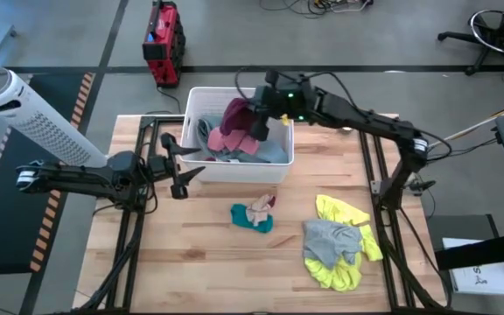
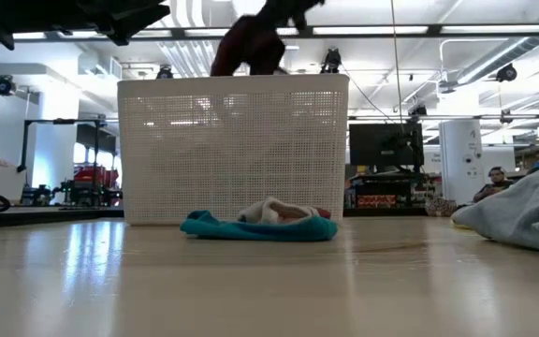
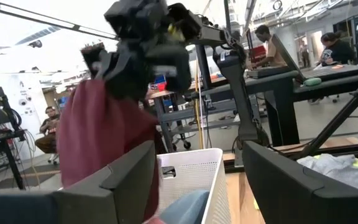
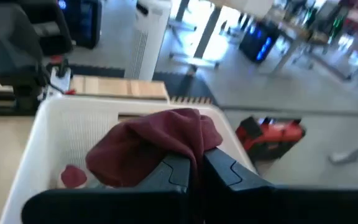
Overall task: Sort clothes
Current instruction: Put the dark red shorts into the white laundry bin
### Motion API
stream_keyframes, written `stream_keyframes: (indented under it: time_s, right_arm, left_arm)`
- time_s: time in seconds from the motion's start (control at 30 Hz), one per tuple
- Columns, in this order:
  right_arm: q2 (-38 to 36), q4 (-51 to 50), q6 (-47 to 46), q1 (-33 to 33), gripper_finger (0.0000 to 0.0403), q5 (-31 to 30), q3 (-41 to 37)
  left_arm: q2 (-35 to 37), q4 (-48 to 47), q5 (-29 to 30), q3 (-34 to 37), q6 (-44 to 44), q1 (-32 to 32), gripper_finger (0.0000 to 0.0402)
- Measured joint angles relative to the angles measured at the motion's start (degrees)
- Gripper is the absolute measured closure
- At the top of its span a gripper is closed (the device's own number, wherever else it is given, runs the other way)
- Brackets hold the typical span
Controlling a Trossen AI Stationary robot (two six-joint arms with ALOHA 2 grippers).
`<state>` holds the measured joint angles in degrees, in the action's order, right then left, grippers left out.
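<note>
High view: the right gripper point(image 1: 256, 122) hangs over the white basket point(image 1: 280, 166), its fingers closed on the maroon garment point(image 1: 234, 116), which droops below them above the basket's inside. Under the fingers, pink, grey and light blue clothes point(image 1: 234, 147) lie in the basket. The left gripper point(image 1: 185, 166) waits just outside the basket's near wall, its 2 fingers spread wide and holding nothing. Well away from either set of fingers, on the worktop point(image 1: 199, 262), lie a teal piece point(image 1: 252, 215) and a grey garment point(image 1: 331, 241) on top of a bright yellow garment point(image 1: 346, 262).

Low view: only the top of the maroon garment point(image 2: 246, 47) shows above the basket's rim point(image 2: 232, 82). The teal piece point(image 2: 255, 227) lies on the worktop in front of the basket.

Left wrist view: past the open left fingers point(image 3: 126, 177), the right gripper point(image 3: 145, 43) holds the maroon cloth point(image 3: 104, 140) up over the basket.

Right wrist view: the right fingers point(image 4: 182, 171) are pinched together on a fold of the maroon garment point(image 4: 154, 140), the basket wall point(image 4: 42, 143) beyond.

The step in hand looks like putting 1 garment into the basket. Next, the right arm would need to spread its fingers over the basket and let it fall in.
</note>
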<state>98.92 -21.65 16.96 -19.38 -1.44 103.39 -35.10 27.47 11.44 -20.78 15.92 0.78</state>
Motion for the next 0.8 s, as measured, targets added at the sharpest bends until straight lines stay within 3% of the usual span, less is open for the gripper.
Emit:
stream_keyframes:
  time_s: [0.23, 0.47, 0.67, 0.8]
  right_arm:
    - [5.7, -5.6, -2.7, -1.1, 0.0383, 0.0, 1.6]
    - [8.0, -10.4, -3.3, -1.0, 0.0292, -0.3, 7.4]
    - [5.2, -15.0, 0.7, -0.1, 0.0218, -1.7, 11.5]
    - [0.0, -17.6, 2.2, 1.7, 0.0203, -1.1, 9.2]
  left_arm:
    - [-2.8, 0.0, 0.0, 0.0, -3.5, 0.0, 0.0177]
    - [-5.0, 0.5, 0.0, 0.0, -3.5, 0.0, 0.0164]
    - [-5.1, 1.0, 0.0, 0.0, -3.3, 0.0, 0.0151]
    - [-4.9, 1.0, 0.0, 0.0, -3.2, 0.0, 0.0148]
